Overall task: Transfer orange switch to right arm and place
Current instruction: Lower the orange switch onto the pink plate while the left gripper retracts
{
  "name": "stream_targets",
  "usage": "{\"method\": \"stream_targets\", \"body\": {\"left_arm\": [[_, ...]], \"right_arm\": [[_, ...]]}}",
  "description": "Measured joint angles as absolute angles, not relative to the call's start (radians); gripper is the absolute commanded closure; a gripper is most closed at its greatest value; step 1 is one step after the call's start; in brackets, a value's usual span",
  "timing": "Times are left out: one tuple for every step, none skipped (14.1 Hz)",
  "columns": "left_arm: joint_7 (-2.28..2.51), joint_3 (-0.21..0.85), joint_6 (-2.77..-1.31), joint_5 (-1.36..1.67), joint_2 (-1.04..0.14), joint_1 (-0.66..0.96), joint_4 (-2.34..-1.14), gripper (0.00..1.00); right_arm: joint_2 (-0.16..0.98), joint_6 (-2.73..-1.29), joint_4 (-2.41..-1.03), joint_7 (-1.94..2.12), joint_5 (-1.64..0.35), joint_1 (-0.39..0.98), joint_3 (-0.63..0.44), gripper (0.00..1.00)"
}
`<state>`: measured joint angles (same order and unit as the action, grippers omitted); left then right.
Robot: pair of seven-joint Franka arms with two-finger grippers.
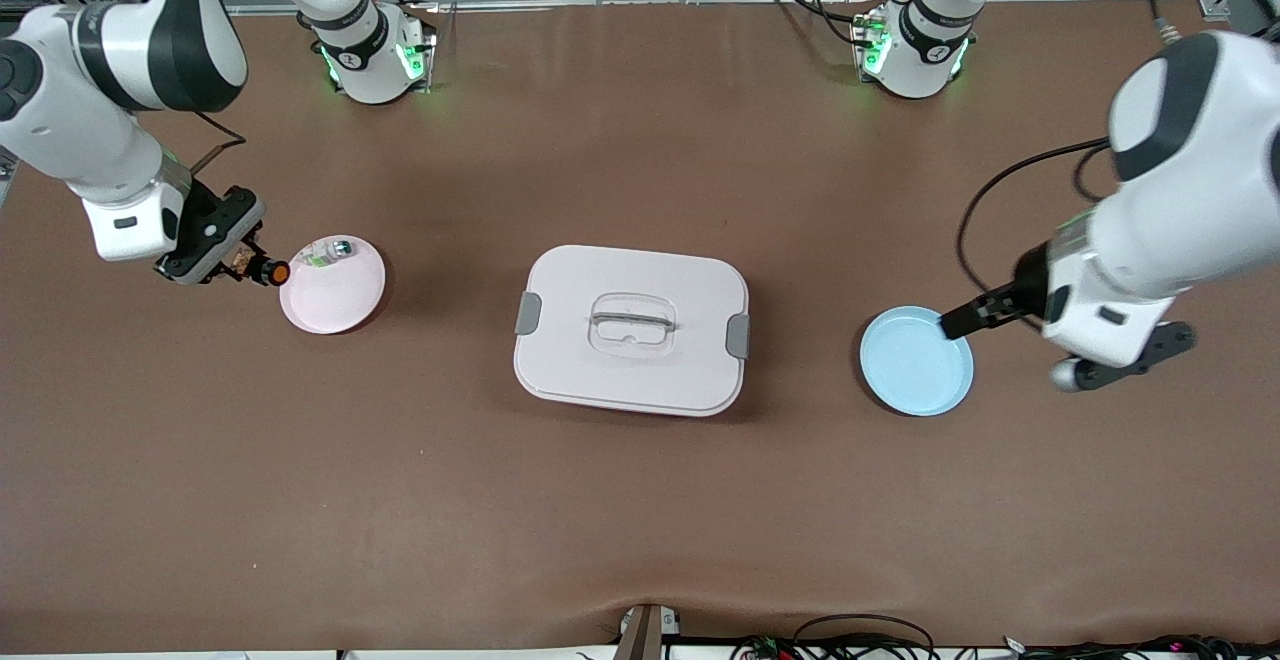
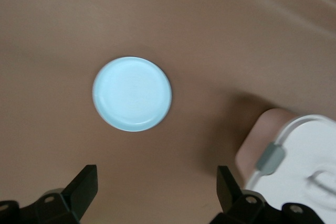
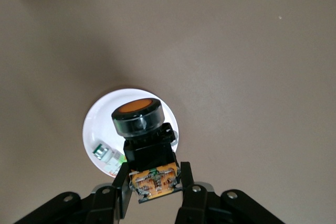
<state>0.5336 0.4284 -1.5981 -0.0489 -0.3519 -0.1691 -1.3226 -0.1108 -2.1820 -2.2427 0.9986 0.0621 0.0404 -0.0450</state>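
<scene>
Front view: showing two plates and one lidded box (image 1: 631,329) on the desk (image 1: 640,500). Pink plate (image 1: 335,295) carrying one small clear part (image 1: 326,254); blue plate (image 1: 915,361) lying bare. Right gripper (image 1: 250,267) hanging at the pink plate's rim, fingers clamping the orange switch (image 1: 274,272). Left gripper (image 1: 975,315) hovering over the blue plate's edge.

Left wrist view: showing fingers (image 2: 84,184) spread wide, holding nothing, blue plate (image 2: 132,94) below.

Right wrist view: showing fingers (image 3: 120,191) pinching the switch's (image 3: 140,135) body, cap over the pink plate (image 3: 97,124).
</scene>
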Motion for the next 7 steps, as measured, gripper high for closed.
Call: {"method": "stream_targets", "body": {"left_arm": [[0.459, 0.428, -1.582, -0.049, -0.341, -0.195, -1.323, 0.00], [0.389, 0.428, -1.574, -0.049, -0.333, -0.216, -1.322, 0.00], [0.337, 0.428, -1.570, -0.049, -0.328, -0.230, -1.322, 0.00], [0.309, 0.428, -1.569, -0.049, -0.326, -0.236, -1.322, 0.00], [0.298, 0.428, -1.569, -0.057, -0.323, -0.236, -1.322, 0.00], [0.295, 0.429, -1.564, -0.076, -0.318, -0.233, -1.322, 0.00], [0.294, 0.430, -1.553, -0.096, -0.309, -0.230, -1.321, 0.00]], "right_arm": [[-0.108, -2.204, -2.264, 1.003, 0.079, 0.040, -0.045, 0.99], [-0.104, -2.214, -2.278, 1.004, 0.095, 0.040, -0.043, 0.99], [-0.100, -2.218, -2.287, 1.005, 0.106, 0.040, -0.041, 0.99], [-0.095, -2.219, -2.293, 1.006, 0.110, 0.040, -0.040, 0.99], [-0.089, -2.220, -2.299, 1.007, 0.112, 0.040, -0.039, 0.99], [-0.080, -2.224, -2.302, 1.008, 0.114, 0.040, -0.039, 0.99], [-0.068, -2.237, -2.306, 1.010, 0.115, 0.040, -0.039, 0.99]]}}
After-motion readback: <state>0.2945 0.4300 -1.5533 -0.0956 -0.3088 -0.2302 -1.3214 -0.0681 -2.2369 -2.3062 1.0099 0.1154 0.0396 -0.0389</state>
